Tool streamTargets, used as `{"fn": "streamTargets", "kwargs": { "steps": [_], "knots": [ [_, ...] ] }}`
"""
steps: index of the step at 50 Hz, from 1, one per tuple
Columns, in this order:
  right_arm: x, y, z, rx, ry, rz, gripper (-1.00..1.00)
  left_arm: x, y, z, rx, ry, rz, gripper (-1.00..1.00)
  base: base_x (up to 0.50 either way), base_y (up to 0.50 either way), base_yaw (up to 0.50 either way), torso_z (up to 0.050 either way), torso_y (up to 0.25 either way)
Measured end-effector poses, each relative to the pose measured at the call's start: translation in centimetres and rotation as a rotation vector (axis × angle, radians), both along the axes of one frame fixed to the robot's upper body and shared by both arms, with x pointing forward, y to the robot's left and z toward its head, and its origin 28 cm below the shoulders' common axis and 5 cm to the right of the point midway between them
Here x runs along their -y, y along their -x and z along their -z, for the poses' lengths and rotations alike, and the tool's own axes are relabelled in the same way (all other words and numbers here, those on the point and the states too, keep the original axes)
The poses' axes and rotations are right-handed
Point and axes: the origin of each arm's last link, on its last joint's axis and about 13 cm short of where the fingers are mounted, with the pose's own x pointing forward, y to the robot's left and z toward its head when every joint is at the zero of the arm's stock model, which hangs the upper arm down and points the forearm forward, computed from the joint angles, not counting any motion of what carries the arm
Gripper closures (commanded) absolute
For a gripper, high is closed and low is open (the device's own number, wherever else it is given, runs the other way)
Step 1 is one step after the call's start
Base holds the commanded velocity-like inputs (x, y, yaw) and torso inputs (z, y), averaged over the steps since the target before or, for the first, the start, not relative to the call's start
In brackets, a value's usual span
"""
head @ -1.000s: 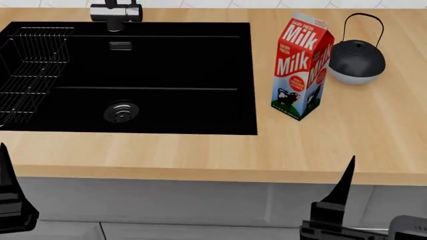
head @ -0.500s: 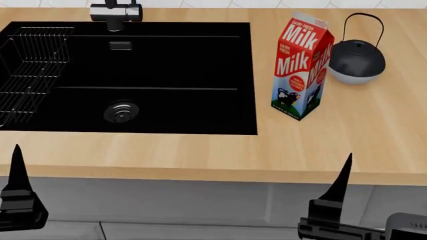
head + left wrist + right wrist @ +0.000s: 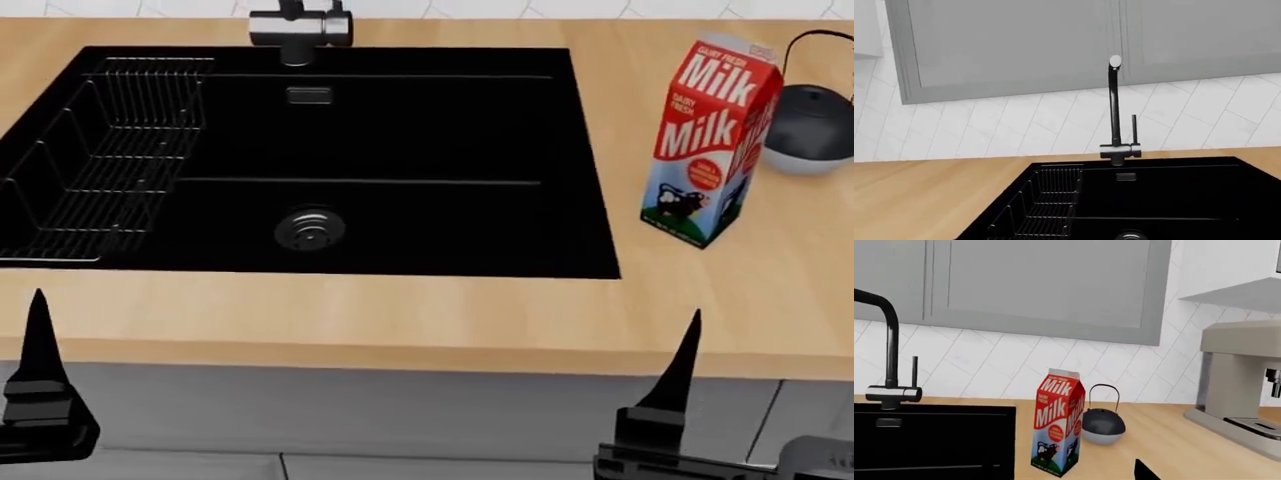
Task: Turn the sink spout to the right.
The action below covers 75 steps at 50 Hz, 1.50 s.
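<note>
Both grippers hang low in front of the counter edge, well short of the sink: the left gripper (image 3: 40, 400) and right gripper (image 3: 667, 400) each show only one black tapered finger in the head view, so I cannot tell whether either is apart or together; neither holds anything

The step in hand looks like the approach, with the turning not yet begun. The spout (image 3: 1113, 107) stands behind the sink (image 3: 400, 215), a thin black tube rising from a short grey base (image 3: 299, 30), its nozzle facing out over the basin. A shorter lever (image 3: 1133, 129) stands just beside it

Next, one arm probably must reach over the matte black basin and push the smooth tube rightward, toward the glossy milk carton (image 3: 707, 140) and round kettle (image 3: 814, 120) on the wooden counter (image 3: 400, 310). A wire rack (image 3: 107, 160) lies in the sink
</note>
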Motion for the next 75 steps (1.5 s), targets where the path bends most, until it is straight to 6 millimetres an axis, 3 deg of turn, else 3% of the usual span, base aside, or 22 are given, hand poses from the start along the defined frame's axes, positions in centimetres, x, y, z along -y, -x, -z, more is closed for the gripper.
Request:
{"fn": "streamTargets", "kwargs": {
  "steps": [25, 75],
  "knots": [
    [-0.06, 0.13, -0.09, 0.001, -0.006, -0.008, -1.0, -0.09, 0.06, 0.0, 0.0, -0.007, -0.009, -1.0, 0.09, 0.38, 0.0, 0.0, 0.0],
    [0.1, 0.11, -0.03, 0.005, -0.012, -0.004, -1.0, 0.05, 0.04, 0.03, 0.0, -0.014, -0.003, -1.0, 0.39, 0.06, 0.0, 0.0, 0.001]
  ]
}}
